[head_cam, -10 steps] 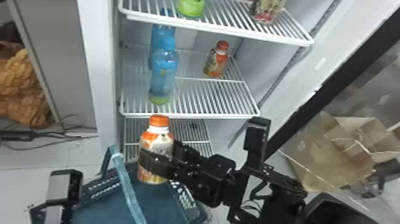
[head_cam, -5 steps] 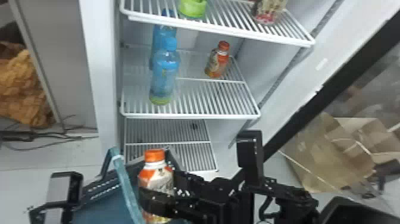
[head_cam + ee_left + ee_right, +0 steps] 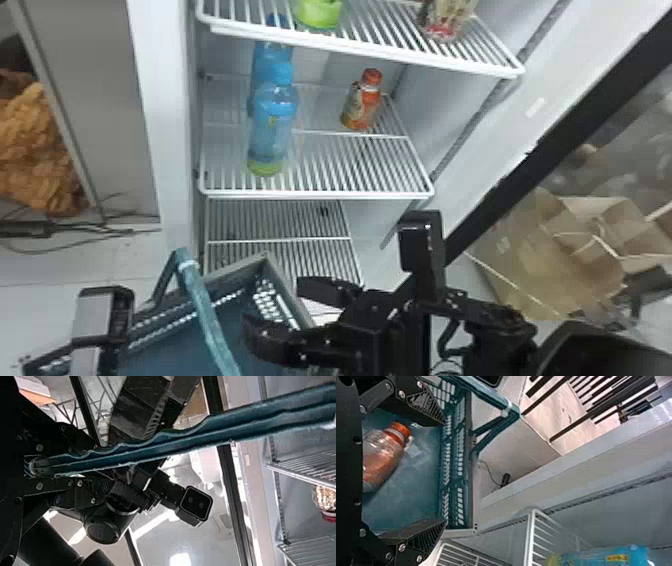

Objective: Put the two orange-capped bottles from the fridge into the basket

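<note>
One orange-capped bottle (image 3: 362, 102) stands at the back right of the fridge's middle shelf. In the head view my left gripper (image 3: 100, 320) is at the left of the basket (image 3: 284, 280); in its wrist view the left gripper (image 3: 59, 465) is shut on the teal basket handle (image 3: 178, 441). My right gripper (image 3: 277, 307) is open over the basket's right side. Through the right wrist view, the other orange-capped bottle (image 3: 381, 457) lies on the basket floor beyond the parted fingers of the right gripper (image 3: 442, 472), no longer held.
Two blue bottles (image 3: 272, 125) stand on the middle shelf's left (image 3: 320, 192). A green item (image 3: 320, 12) and a red-based container (image 3: 445, 25) sit above. The fridge door frame (image 3: 575, 100) slants at right, near brown paper bags (image 3: 545, 260).
My right gripper has moved down over the basket and opened, letting go of the orange-capped bottle it held upright. The left arm looks unmoved.
</note>
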